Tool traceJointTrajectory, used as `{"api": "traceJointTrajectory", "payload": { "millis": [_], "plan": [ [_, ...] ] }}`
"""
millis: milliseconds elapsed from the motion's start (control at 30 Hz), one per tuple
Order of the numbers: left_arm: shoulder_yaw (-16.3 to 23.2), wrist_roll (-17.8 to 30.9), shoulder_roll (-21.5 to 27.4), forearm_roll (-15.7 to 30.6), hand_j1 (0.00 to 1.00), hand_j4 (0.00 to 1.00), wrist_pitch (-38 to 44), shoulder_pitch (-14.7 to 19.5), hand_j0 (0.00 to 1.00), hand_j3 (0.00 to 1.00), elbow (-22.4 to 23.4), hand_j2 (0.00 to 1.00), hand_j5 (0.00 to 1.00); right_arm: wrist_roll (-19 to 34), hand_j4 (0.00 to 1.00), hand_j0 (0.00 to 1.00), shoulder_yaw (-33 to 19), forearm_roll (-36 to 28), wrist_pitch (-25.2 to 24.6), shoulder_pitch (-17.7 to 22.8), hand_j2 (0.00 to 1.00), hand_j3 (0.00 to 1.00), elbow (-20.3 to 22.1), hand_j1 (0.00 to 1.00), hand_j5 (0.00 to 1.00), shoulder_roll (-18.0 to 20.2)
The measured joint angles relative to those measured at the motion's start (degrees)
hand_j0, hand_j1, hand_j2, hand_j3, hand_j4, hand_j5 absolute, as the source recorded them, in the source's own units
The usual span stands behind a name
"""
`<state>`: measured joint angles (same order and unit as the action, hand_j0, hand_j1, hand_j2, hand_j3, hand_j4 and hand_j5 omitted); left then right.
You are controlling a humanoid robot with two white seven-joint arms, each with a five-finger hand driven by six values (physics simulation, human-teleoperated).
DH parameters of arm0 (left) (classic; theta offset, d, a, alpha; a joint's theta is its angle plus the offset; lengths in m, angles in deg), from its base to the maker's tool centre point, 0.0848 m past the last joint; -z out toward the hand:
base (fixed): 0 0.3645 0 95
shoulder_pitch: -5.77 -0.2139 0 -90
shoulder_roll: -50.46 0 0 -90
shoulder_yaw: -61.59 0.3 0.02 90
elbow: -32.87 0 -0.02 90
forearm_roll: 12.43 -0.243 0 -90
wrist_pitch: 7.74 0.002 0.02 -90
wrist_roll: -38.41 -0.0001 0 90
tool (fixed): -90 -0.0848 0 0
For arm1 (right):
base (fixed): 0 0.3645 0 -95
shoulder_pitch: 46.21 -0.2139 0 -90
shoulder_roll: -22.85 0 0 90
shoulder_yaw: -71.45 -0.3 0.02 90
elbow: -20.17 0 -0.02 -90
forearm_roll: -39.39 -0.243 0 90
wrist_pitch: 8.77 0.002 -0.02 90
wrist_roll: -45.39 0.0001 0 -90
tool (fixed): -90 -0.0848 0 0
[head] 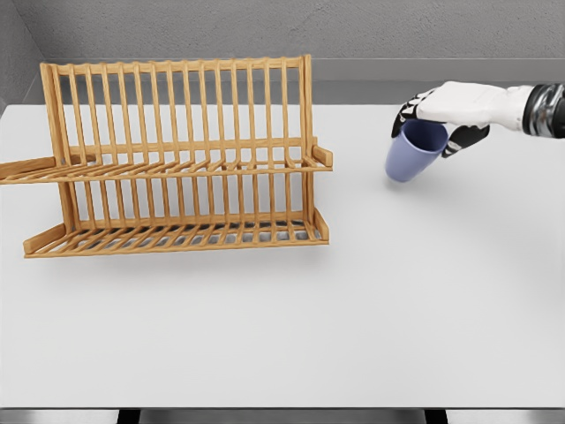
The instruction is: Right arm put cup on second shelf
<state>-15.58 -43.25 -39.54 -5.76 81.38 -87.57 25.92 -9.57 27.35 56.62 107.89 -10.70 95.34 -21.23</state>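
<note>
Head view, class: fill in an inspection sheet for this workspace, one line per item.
Surface: white table, flat.
Job's things: blue cup, tilted, held off the table to the right of the wooden rack; both rack shelves hold nothing.
Clutter: nothing seen.
Grippers: right hand grasps the cup at its rim; left hand not in view.
Cables: nothing seen.
Surroundings: grey wall behind the table.

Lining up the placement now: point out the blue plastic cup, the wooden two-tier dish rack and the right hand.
Blue plastic cup (413, 152), head view: its outer side wall.
Wooden two-tier dish rack (190, 170), head view: front rail of its upper shelf.
Right hand (452, 110), head view: back of the hand.
</note>
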Motion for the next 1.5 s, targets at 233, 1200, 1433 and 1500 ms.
{"api": "traceJointTrajectory", "payload": {
  "millis": [233, 1200, 1433, 1500],
  "plan": [
    [0.0, 0.0, 0.0, 0.0, 1.0, 1.0, 0.0, 0.0, 1.0, 1.0, 0.0, 1.0, 1.0, 0.0, 0.67, 0.67, -1.8, -0.1, 0.0, -0.4, 0.67, 0.67, 1.5, 0.67, 0.67, 0.2],
    [0.0, 0.0, 0.0, 0.0, 1.0, 1.0, 0.0, 0.0, 1.0, 1.0, 0.0, 1.0, 1.0, 0.0, 0.66, 0.66, -9.4, -0.1, -0.2, 0.0, 0.66, 0.66, 19.0, 0.66, 0.66, 2.5],
    [0.0, 0.0, 0.0, 0.0, 1.0, 1.0, 0.0, 0.0, 1.0, 1.0, 0.0, 1.0, 1.0, 0.0, 0.66, 0.66, -9.5, -0.1, 0.0, -0.3, 0.66, 0.66, 22.4, 0.66, 0.66, 2.0],
    [0.0, 0.0, 0.0, 0.0, 1.0, 1.0, 0.0, 0.0, 1.0, 1.0, 0.0, 1.0, 1.0, 0.0, 0.66, 0.66, -9.5, -0.1, 0.2, -0.4, 0.66, 0.66, 23.7, 0.66, 0.66, 1.9]
  ]
}}
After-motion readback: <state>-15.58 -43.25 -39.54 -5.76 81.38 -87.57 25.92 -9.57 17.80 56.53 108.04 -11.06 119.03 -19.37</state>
